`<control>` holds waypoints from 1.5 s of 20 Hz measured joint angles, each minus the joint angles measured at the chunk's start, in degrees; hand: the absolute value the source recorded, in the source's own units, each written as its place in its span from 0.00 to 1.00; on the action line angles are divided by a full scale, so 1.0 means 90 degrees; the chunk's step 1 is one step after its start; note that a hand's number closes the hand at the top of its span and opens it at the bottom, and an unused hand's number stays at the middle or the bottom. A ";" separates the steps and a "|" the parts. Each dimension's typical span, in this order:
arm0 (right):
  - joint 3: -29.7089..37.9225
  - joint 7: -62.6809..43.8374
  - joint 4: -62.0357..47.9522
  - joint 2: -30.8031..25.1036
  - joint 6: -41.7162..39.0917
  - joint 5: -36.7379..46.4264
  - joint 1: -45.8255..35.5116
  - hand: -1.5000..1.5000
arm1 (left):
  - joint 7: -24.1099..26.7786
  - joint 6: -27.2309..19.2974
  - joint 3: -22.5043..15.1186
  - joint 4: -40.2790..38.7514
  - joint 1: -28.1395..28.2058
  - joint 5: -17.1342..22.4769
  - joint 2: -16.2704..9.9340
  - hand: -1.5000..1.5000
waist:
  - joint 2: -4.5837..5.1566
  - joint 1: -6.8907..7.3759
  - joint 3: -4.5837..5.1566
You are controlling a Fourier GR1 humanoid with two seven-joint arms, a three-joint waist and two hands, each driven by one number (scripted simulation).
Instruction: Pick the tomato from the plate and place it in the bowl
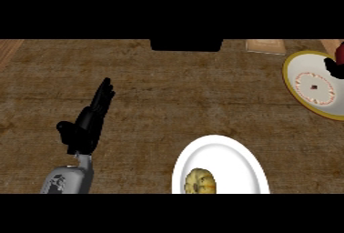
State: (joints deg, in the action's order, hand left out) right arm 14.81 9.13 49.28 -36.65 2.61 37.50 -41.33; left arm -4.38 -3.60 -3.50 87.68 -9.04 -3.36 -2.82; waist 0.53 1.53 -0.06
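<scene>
A yellow-rimmed plate (310, 86) with a patterned centre lies at the right edge of the counter. Part of my right hand (333, 66) shows over the plate's far right side, cut off by the view's edge. A small reddish patch (340, 48), possibly the tomato, shows just above it; whether it is held is hidden. A white bowl (225, 154) sits at the lower middle with a yellow-brown round item (200, 182) inside. My left hand (88, 123) rests open at the left, fingers pointing up, holding nothing.
A black object (186, 44) stands at the counter's far edge in the middle. A tan flat item (265, 46) lies to its right. Brown countertop (181, 100) spreads between my left hand, the bowl and the plate.
</scene>
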 measured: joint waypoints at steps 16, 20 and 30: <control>0.0732 0.2307 -0.3407 -0.0369 -0.0964 -0.0524 -0.0686 0.00 | -0.0057 0.0048 0.0027 0.0028 -0.0105 0.0021 0.0017 0.50 | 0.0048 0.0097 -0.0017; 0.1166 0.2738 -0.3534 -0.0525 -0.1089 -0.0956 -0.0879 0.00 | -0.0058 0.0051 0.0027 0.0049 -0.0069 0.0003 0.0006 0.50 | 0.0035 0.0064 -0.0015; 0.1985 0.2661 -0.4055 -0.1246 -0.1965 -0.1827 -0.1063 0.00 | 0.0124 0.0065 0.0042 -0.0029 0.0045 -0.0008 0.0039 0.50 | 0.0013 0.0008 -0.0008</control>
State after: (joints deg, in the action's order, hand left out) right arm 32.67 33.08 12.79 -47.87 -15.08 21.06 -50.90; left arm -3.27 -3.01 -3.12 87.42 -8.63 -3.43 -2.48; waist 0.65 1.61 -0.13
